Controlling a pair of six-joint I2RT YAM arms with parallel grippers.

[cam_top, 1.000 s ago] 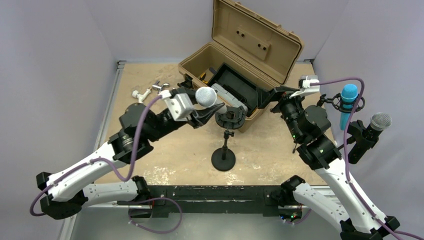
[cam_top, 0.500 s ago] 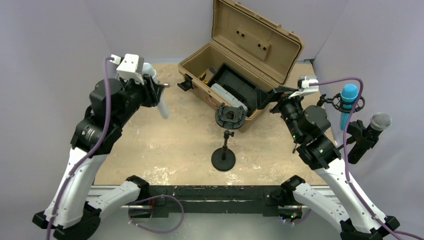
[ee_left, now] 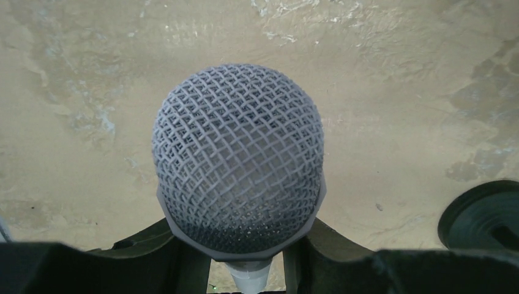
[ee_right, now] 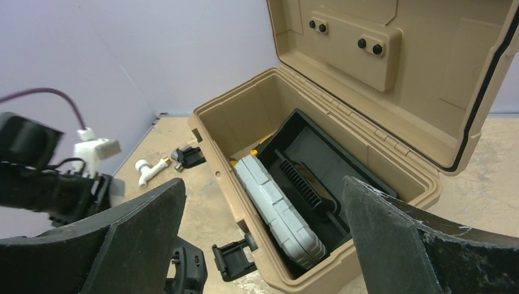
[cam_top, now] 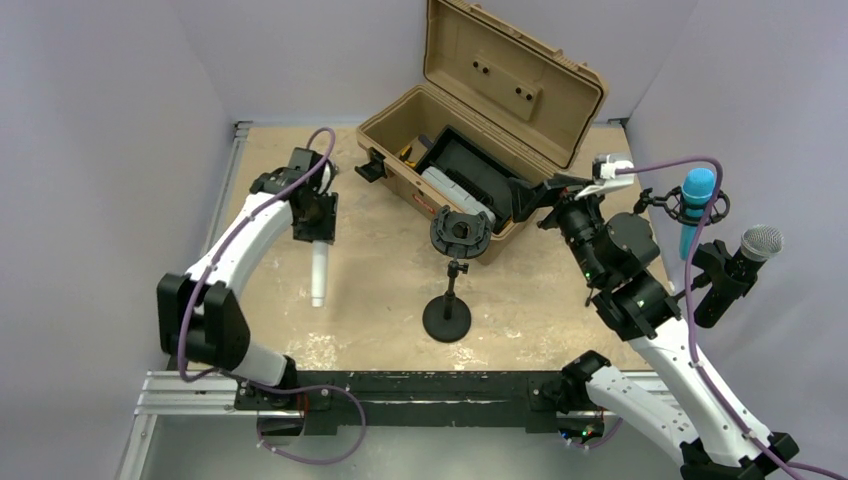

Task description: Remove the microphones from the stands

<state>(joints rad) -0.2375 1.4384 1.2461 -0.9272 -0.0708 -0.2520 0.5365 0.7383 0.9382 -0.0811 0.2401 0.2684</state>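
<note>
The left gripper point(ee_left: 248, 260), clamped on the microphone point(ee_left: 238, 165), has swung it well clear of the now-empty stand point(cam_top: 447, 305); the right gripper point(ee_right: 263, 236) hangs wide open.

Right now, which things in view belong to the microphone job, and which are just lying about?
Job: microphone, held in left gripper; stand with empty clip.
Lying about: tan toolbox, grey case inside it, white fitting, blue microphone, grey-headed microphone.
</note>
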